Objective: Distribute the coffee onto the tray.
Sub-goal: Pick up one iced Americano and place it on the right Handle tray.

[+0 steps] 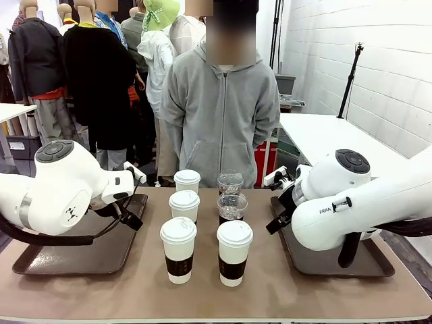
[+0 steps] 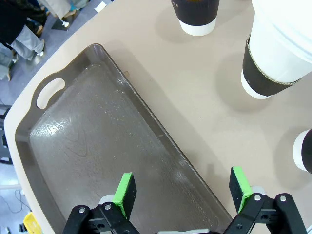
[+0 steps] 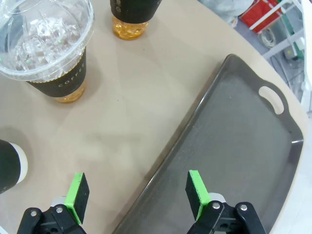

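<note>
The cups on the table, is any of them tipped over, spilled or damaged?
Nothing stands out. The four white paper cups and two clear plastic cups stand upright with lids on, in two rows between the left tray and the right tray. No spill shows on the table.

Six cups stand upright in two columns at mid-frame, all on the tabletop. The left column holds the rear white cup (image 1: 187,180), middle white cup (image 1: 184,204) and front-left white cup (image 1: 178,248), each lidded and dark-sleeved. The right column holds the rear clear cup (image 1: 230,182) and second clear cup (image 1: 232,206), both dome-lidded, then the front-right white cup (image 1: 234,251). A dark left tray (image 1: 101,251) and right tray (image 1: 317,260) flank them.
</note>
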Motion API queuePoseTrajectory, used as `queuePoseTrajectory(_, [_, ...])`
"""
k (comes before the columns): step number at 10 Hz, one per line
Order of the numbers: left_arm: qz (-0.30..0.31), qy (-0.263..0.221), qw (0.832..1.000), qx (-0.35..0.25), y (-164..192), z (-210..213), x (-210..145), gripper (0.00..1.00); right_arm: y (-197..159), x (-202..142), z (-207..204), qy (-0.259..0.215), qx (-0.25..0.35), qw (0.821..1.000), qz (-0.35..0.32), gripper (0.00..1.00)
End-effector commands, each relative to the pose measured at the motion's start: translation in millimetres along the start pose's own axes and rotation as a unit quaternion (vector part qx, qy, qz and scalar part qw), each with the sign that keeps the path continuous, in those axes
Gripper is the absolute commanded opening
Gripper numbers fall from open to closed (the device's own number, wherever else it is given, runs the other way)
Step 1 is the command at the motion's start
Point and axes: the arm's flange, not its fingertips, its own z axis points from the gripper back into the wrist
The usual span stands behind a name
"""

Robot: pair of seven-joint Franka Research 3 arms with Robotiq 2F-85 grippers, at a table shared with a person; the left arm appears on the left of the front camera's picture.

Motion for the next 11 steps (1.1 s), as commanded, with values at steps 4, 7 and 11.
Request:
queuePoseTrajectory(4, [-0.017, -0.022, 0.999, 0.020, 2.0, 53.4, 7.3, 1.00, -1.8, 12.2, 44.8, -0.034, 0.005, 0.999, 0.003, 1.00])
queuePoseTrajectory(7, [-0.041, -0.018, 0.999, 0.029, -6.1, 94.8, 18.9, 1.00, -1.4, 15.9, 82.5, -0.042, 0.004, 0.999, 0.008, 1.00])
queuePoseTrajectory(11, [-0.049, -0.030, 0.998, 0.022, -1.5, 107.7, 21.4, 1.00, -5.9, 10.2, 103.9, -0.063, 0.023, 0.998, 0.009, 1.00])
